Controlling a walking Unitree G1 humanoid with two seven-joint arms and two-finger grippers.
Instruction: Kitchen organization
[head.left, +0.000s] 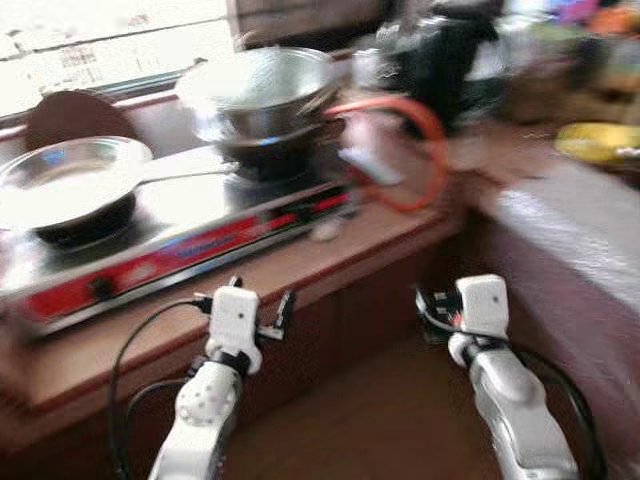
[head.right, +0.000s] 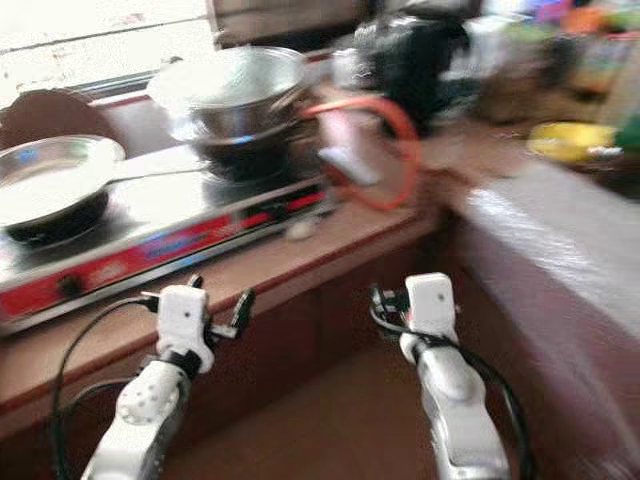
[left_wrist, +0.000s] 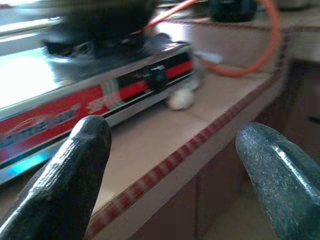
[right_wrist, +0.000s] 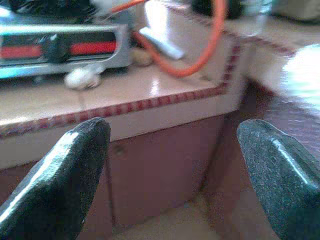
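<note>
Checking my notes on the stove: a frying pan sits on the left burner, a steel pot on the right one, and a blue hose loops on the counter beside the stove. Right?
Not quite: the hose is orange, not blue, as the left eye view shows. The frying pan and steel pot sit on the stove as you say.

Head views look down at stove (head.left: 170, 235), wrist views low, close

- Stove (head.left: 190, 215): your shiny steel top, glossy red front strip.
- Pan (head.left: 65, 180) and pot (head.left: 262, 92): bright polished metal, glare.
- Hose (head.left: 420, 130): smooth orange rubber or plastic.
- Counter (left_wrist: 165, 132): glossy tan tiles, red patterned edge.
- Fingers (left_wrist: 65, 185): black, finely textured, slight sheen.
- Arms (head.left: 205, 410): smooth white, satin.
</note>
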